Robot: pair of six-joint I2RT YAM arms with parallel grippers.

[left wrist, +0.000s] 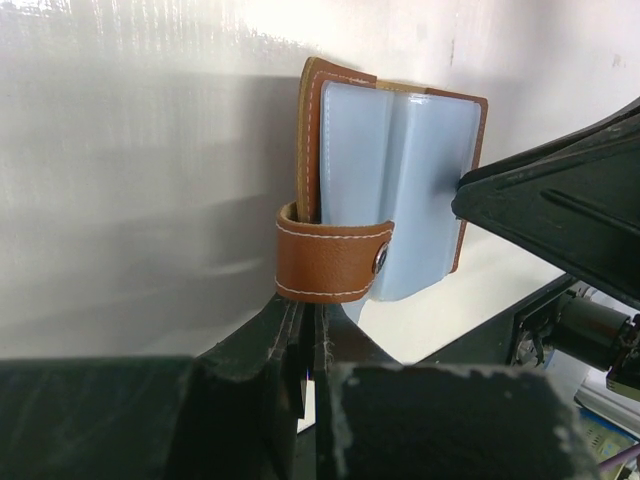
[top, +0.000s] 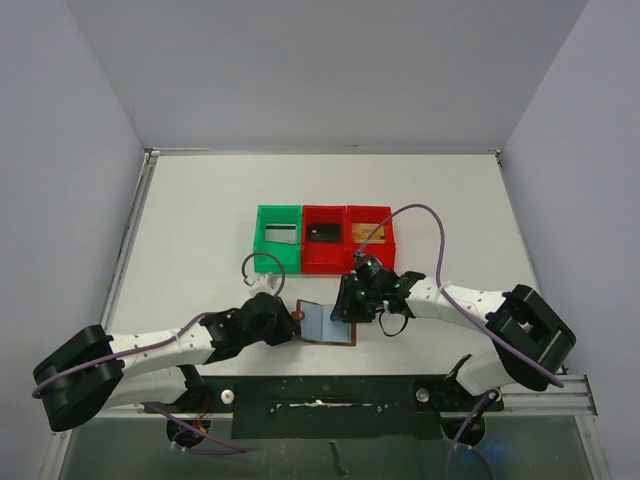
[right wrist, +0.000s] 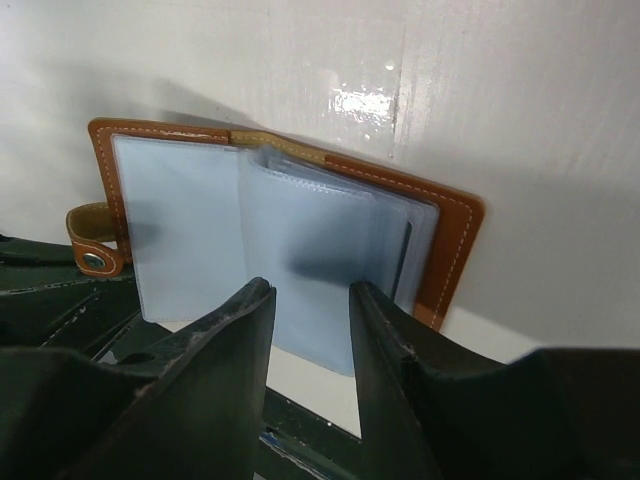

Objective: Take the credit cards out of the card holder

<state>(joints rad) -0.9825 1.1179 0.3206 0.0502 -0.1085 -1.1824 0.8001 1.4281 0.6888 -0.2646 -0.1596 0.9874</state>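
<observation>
1. Your left gripper (top: 291,318) lies low on the table (top: 200,270), at the left edge of the card holder (top: 330,322). In the left wrist view its jaws are pressed together right under the brown snap strap (left wrist: 332,262). Whether they pinch the strap, you cannot tell.
2. The card holder lies spread open between your two grippers, near the front edge of the table. Its brown leather cover is underneath and its pale blue sleeves (right wrist: 300,240) are fanned upward. Whether cards sit inside the sleeves is not clear.
3. Your right gripper (top: 347,311) reaches in from the right over the holder. In the right wrist view its two fingers (right wrist: 230,340) stand apart, with the lower edge of the sleeves showing in the gap. They are not clamped on anything.
4. Behind the holder stands a row of touching bins: a green bin (top: 262,240) on the left, then two red bins (top: 305,265).
</observation>
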